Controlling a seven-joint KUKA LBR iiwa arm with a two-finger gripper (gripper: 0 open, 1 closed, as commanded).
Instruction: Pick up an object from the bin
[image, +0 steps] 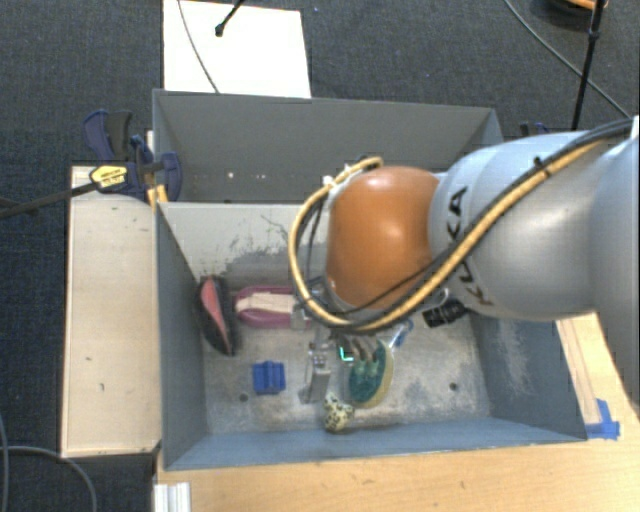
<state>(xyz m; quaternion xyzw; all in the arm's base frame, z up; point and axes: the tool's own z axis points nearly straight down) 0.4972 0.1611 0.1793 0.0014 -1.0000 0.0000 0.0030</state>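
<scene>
Half the tool (335, 368) hides under the orange cover (380, 235) — apart or together, cannot tell.

Block (267, 377) left of tool (320, 388), small ball (337, 413) just before it (near front wall (420, 441))

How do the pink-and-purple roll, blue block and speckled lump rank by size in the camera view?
1. pink-and-purple roll
2. blue block and speckled lump: too alike to rank

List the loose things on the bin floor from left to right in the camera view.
Dark pink-edged flat thing → blue block → speckled ball → teal see-through piece. The pink-and-white roll spans the block's position, so it is left out.
</scene>
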